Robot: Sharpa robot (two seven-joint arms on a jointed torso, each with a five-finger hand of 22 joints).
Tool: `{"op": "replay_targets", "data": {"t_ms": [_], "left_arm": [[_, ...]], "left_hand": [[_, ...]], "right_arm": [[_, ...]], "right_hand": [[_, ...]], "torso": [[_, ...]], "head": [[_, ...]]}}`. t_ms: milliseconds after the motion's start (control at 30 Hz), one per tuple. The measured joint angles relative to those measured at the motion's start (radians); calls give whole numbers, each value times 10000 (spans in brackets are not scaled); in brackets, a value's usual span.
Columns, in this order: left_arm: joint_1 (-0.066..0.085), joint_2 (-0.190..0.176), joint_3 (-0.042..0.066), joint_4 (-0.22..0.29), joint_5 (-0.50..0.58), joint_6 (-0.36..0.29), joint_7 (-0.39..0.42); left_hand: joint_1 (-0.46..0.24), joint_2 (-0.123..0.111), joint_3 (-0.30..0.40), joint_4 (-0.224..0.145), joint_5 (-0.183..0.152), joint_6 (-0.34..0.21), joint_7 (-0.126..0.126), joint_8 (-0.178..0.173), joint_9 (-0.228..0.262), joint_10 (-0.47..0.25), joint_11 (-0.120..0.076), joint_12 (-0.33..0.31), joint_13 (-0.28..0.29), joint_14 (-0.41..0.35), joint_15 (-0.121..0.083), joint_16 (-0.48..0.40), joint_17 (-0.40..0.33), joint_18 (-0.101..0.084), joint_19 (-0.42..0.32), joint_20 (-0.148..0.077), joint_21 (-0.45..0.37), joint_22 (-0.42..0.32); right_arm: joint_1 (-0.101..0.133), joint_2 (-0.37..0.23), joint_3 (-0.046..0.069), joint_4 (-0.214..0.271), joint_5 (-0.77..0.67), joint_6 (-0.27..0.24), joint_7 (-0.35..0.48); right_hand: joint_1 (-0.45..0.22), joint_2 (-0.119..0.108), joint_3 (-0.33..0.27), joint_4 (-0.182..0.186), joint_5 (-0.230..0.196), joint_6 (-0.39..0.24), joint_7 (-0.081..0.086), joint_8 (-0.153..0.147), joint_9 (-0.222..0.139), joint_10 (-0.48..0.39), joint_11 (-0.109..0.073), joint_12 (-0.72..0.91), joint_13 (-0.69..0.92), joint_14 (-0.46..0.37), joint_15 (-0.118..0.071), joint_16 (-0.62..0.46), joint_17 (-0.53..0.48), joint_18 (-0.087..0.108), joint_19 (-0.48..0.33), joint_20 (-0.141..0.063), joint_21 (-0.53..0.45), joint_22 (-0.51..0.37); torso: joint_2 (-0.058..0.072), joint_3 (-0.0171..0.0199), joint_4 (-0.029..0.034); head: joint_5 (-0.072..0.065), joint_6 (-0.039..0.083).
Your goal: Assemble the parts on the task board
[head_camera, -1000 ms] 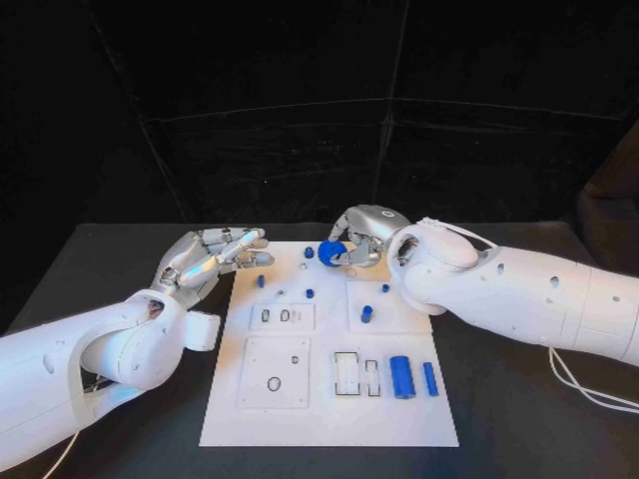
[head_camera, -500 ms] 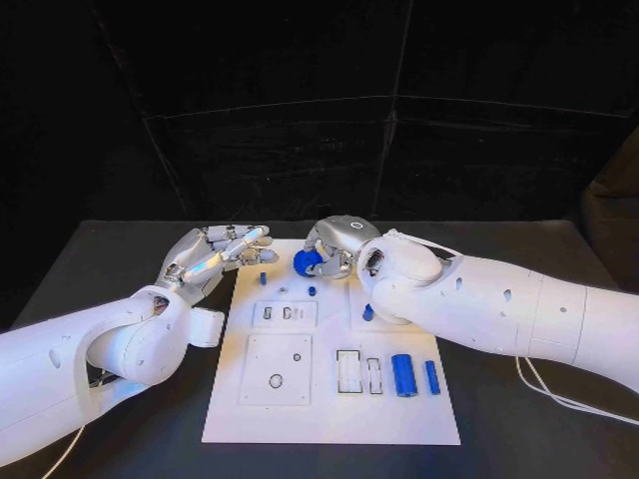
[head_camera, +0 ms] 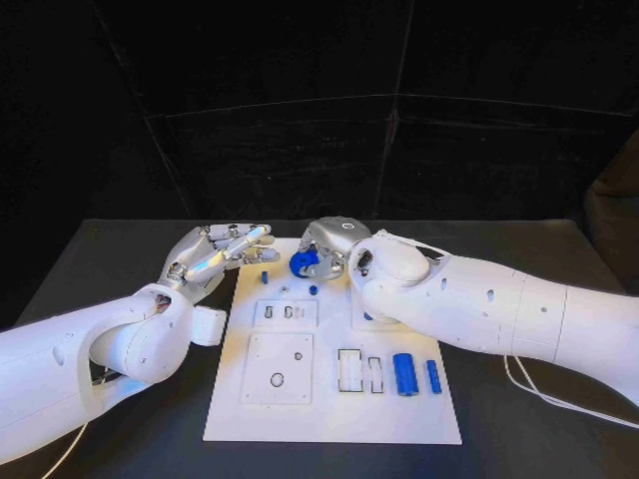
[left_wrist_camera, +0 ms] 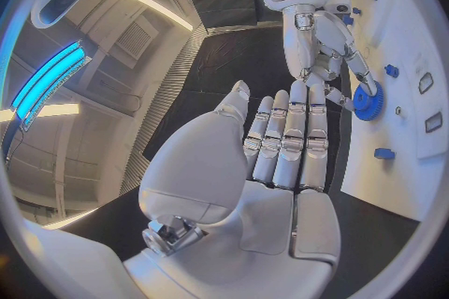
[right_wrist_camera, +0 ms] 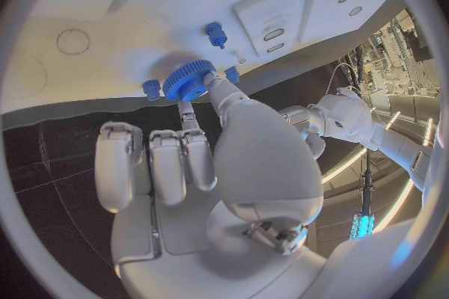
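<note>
Blue gear [head_camera: 306,263] pinched in fingertips of right hand [head_camera: 329,242] — above far end of task board [head_camera: 334,419], toothed disc near flat. Left hand [head_camera: 212,254] beside it — fingers straight, holding nothing.

Both hands crowd the task board's [head_camera: 334,419] far end — near half open.

No text, label, brand, number or sign can be read anywhere; the task board [head_camera: 334,419] carries only plain outlines and slots, no letters.
</note>
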Motion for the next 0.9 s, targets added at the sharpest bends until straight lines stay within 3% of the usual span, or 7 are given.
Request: {"op": "replay_targets", "data": {"t_ms": [200,300,467,600,767,900], "left_arm": [[0,2,0,-6,0,4,-2],[0,5,0,-11,0,7,-3],[0,14,0,-22,0,13,-6],[0,15,0,-25,0,17,-8],[0,14,0,-27,0,18,-10],[0,8,0,-27,0,19,-13]], "left_hand": [[0,0,27,-27,-47,0,0,0,0,0,0,0,0,0,0,0,0,0,0,0,-66,-23],[0,0,27,-27,-47,0,0,1,0,0,0,0,0,0,0,0,0,0,0,0,-71,-23],[0,0,27,-27,-47,0,0,1,0,0,0,0,0,0,0,0,0,0,0,0,-70,-23],[0,0,28,-27,-47,0,0,1,0,0,0,0,0,0,0,0,0,0,0,0,-70,-22],[0,0,27,-27,-47,0,0,1,0,0,0,0,0,0,0,0,0,1,0,0,-70,-22],[0,0,27,-27,-47,0,0,1,0,0,0,1,1,0,0,0,0,0,0,0,-70,-22]], "right_arm": [[1,102,2,-241,-44,-12,-5],[-8,121,-9,-352,-64,-16,-20],[-20,162,-13,-413,-106,-27,-39],[-19,166,-12,-423,-134,-12,-56],[-16,161,-11,-422,-140,78,-67],[-14,149,-10,-408,-78,260,-68]], "right_hand": [[-139,37,1,-40,-293,-394,109,-268,8,-1,71,-178,0,7,78,0,-1,0,4,75,0,0],[-108,-62,-13,-53,-370,-561,159,-419,0,-1,143,-291,0,-1,143,0,-2,0,8,79,39,0],[-108,-62,-54,-94,-370,-609,206,-465,-3,-1,143,-343,0,-1,142,0,-2,0,4,145,39,-1],[-265,-219,-120,-112,-369,-696,226,-547,-3,-33,180,-350,-1,35,178,0,-2,-1,4,145,39,-1],[-938,-431,-691,410,-361,-765,229,-567,14,0,214,-391,-1,-2,215,0,-3,0,4,215,39,-1],[-1932,-178,-1195,1417,148,-634,193,-567,47,0,213,-391,-1,-2,215,0,-3,0,4,214,39,-1]], "torso": [[1,-3,0],[1,-4,0],[2,-4,0],[2,-5,-4],[2,-6,-5],[2,-7,-11]], "head": [[1,1],[-5,8],[-26,2],[-29,-11],[-29,-12],[-17,-12]]}}
